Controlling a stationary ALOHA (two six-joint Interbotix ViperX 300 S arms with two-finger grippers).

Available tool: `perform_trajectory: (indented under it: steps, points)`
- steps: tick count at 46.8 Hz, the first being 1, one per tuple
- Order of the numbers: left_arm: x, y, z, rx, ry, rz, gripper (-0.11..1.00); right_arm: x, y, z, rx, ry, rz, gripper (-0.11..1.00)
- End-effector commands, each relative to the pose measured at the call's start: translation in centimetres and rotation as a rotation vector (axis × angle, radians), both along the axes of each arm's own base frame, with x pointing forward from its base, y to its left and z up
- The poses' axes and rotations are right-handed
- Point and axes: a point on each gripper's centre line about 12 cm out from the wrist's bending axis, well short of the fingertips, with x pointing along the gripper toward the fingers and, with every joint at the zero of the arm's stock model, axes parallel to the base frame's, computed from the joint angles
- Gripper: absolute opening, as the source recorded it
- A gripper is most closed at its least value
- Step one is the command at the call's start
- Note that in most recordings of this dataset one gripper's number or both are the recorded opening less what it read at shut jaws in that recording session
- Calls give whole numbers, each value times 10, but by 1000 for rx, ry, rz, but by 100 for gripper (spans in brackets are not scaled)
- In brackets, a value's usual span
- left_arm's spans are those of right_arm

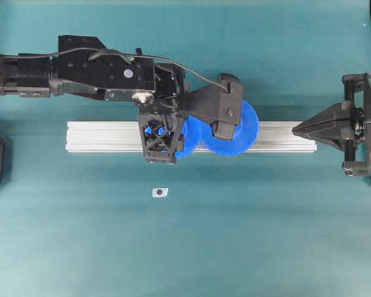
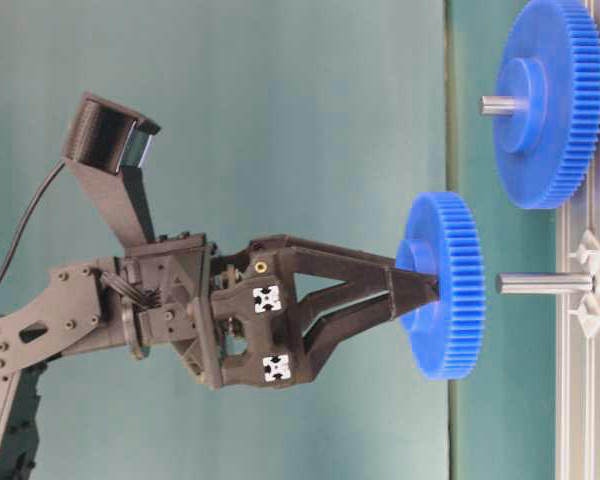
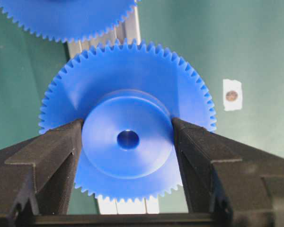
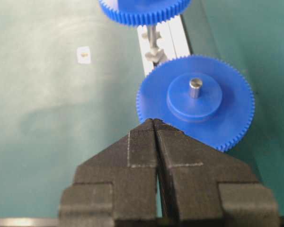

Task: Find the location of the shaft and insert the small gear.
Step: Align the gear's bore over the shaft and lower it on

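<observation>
My left gripper (image 3: pixel 128 122) is shut on the raised hub of the small gear (image 3: pixel 109 156), one finger on each side, and the dark centre hole shows between them. In the table-level view the small gear (image 2: pixel 445 285) hangs just off the tip of the shaft (image 2: pixel 545 283), a bare grey pin standing out from the rail. The hub lines up with the pin, with a narrow gap between them. From overhead the left gripper (image 1: pixel 161 133) is over the rail with the small gear (image 1: pixel 190 141) under it. My right gripper (image 4: pixel 154 120) is shut on nothing, at the rail's right end (image 1: pixel 295 129).
A larger blue gear (image 4: pixel 199 101) with a grey pin in its hub sits on the aluminium rail (image 1: pixel 99 136), next to the small gear (image 1: pixel 244 133). A small white sticker (image 1: pixel 160 192) lies on the green table in front of the rail.
</observation>
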Motion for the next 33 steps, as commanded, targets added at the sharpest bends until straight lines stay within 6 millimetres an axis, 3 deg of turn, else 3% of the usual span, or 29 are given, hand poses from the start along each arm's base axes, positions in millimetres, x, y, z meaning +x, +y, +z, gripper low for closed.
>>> perform_trajectory:
  steps: [1,33]
  points:
    - [4,0,18,6,-55,-2,63,2,0,4,11,-16,-7,0]
    - [5,1,-15,3,-20,2,63,1,-1,3,12,-12,-12,0]
